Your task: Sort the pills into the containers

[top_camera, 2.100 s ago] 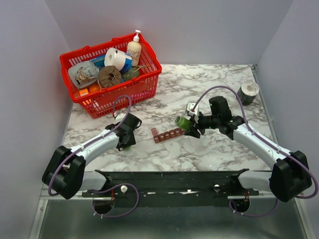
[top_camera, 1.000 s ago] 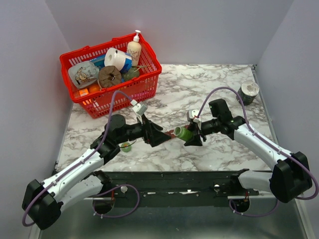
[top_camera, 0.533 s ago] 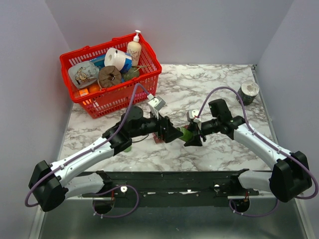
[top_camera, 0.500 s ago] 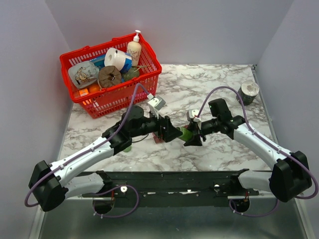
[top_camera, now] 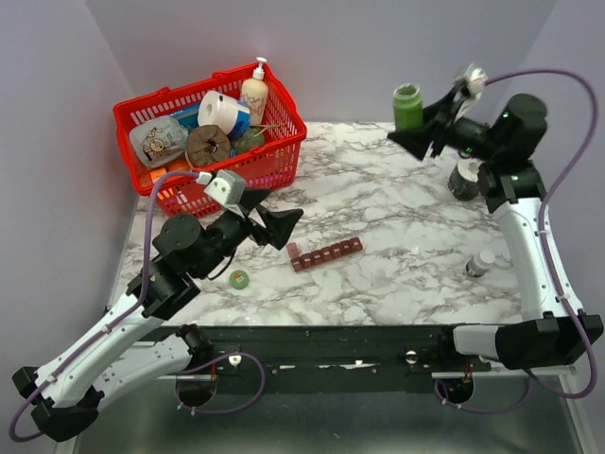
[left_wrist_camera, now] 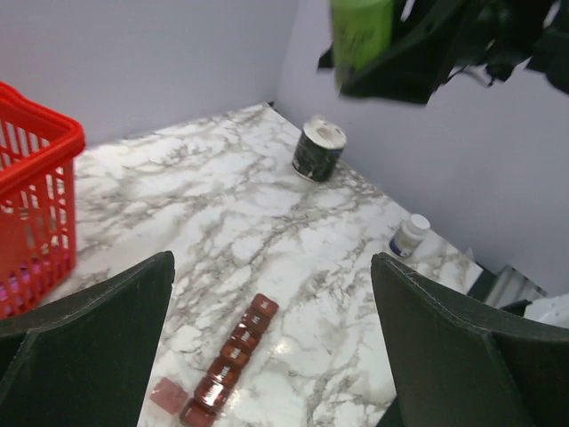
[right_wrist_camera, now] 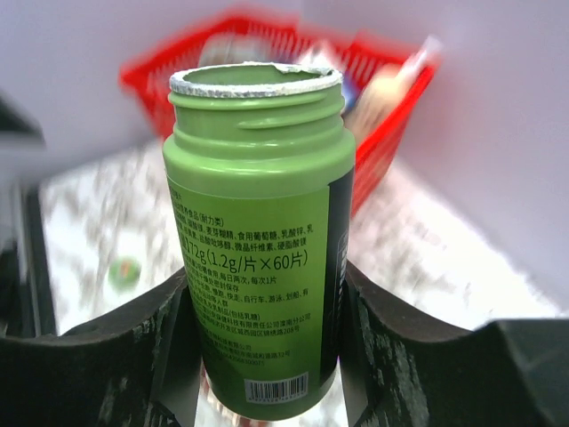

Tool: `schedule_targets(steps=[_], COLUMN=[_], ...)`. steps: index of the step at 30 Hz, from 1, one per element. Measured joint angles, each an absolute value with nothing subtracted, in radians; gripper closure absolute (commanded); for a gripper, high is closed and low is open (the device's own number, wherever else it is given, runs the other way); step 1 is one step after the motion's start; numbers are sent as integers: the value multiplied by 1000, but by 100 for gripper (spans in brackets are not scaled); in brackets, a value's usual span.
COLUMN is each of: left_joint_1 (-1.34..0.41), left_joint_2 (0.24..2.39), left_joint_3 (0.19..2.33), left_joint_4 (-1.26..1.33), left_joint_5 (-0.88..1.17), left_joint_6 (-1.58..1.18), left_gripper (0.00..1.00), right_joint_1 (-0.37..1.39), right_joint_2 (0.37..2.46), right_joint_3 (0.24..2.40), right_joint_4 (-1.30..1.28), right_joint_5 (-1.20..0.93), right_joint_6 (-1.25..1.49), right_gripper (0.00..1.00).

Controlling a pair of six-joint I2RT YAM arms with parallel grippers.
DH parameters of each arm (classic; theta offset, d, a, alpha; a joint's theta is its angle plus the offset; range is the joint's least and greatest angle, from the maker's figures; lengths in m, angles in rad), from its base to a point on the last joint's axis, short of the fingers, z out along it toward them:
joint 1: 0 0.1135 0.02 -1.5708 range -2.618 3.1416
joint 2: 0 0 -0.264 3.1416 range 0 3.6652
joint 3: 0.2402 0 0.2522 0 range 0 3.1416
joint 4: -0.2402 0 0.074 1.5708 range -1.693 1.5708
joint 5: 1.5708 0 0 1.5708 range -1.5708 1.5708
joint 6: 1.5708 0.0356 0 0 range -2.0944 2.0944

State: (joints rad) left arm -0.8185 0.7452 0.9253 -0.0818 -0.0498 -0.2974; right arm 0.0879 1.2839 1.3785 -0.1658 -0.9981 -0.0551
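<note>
Right gripper (top_camera: 416, 132) clamps one green pill bottle (top_camera: 407, 104); left gripper (top_camera: 269, 216) gapes, one pill organizer strip (top_camera: 324, 253) at its 4 o'clock.

bottle (right_wrist_camera: 258, 240) I hold: green, black print and white barcode patch, silver foil rim
containers (top_camera: 325, 254): dark red-brown
table (top_camera: 378, 199): white marble with grey veins
basket (top_camera: 248, 175): bright red
cap (top_camera: 239, 278): green
tin (top_camera: 465, 178): dark, white top
small bottle (top_camera: 480, 262): white
my left gripper (top_camera: 281, 224): black
my right gripper (right_wrist_camera: 262, 320): black
my left arm (top_camera: 113, 326): white with black joints
walls (top_camera: 331, 47): pale lilac-grey
</note>
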Motion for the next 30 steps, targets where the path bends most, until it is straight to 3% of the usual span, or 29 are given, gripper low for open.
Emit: schedule_targets(steps=[3, 7, 10, 12, 14, 18, 21, 23, 26, 28, 30], left_joint_1=[-818, -818, -818, -818, -817, -815, -815, -815, -815, -815, -813], left_joint_2=[747, 756, 754, 748, 739, 732, 732, 733, 735, 735, 735], left_joint_3=[916, 877, 867, 867, 867, 867, 867, 867, 867, 867, 867], left_joint_4=[-98, -123, -146, -146, -147, -149, -161, -166, -168, -168, -169], left_joint_5=[-79, -91, -98, -100, -102, -103, -103, -103, -103, -103, -103], left_joint_6=[-288, -288, -288, -288, -288, -288, -288, -287, -282, -279, -276], left_gripper=[1, 1, 1, 1, 1, 1, 1, 1, 1, 1, 1], right_joint_1=[54, 93, 153, 186, 197, 191, 181, 172, 262, 345, 383], right_joint_2=[1305, 1457, 1500, 1449, 1367, 1265, 1237, 1256, 1398, 1465, 1444], right_joint_3=[1484, 1609, 1608, 1564, 1577, 1728, 1777, 1766, 1763, 1730, 1628], right_joint_4=[120, 794, 1015, 1004, 749, 278, 114, 186, 726, 918, 855], right_joint_5=[-994, -1070, -1121, -1166, -1155, -947, -839, -946, -1197, -1275, -1308], right_joint_6=[275, 990, 1276, 1244, 1054, 642, 451, 456, 962, 1131, 1054], right_gripper=[99, 99, 99, 99, 100, 99, 99, 99, 99, 99, 99])
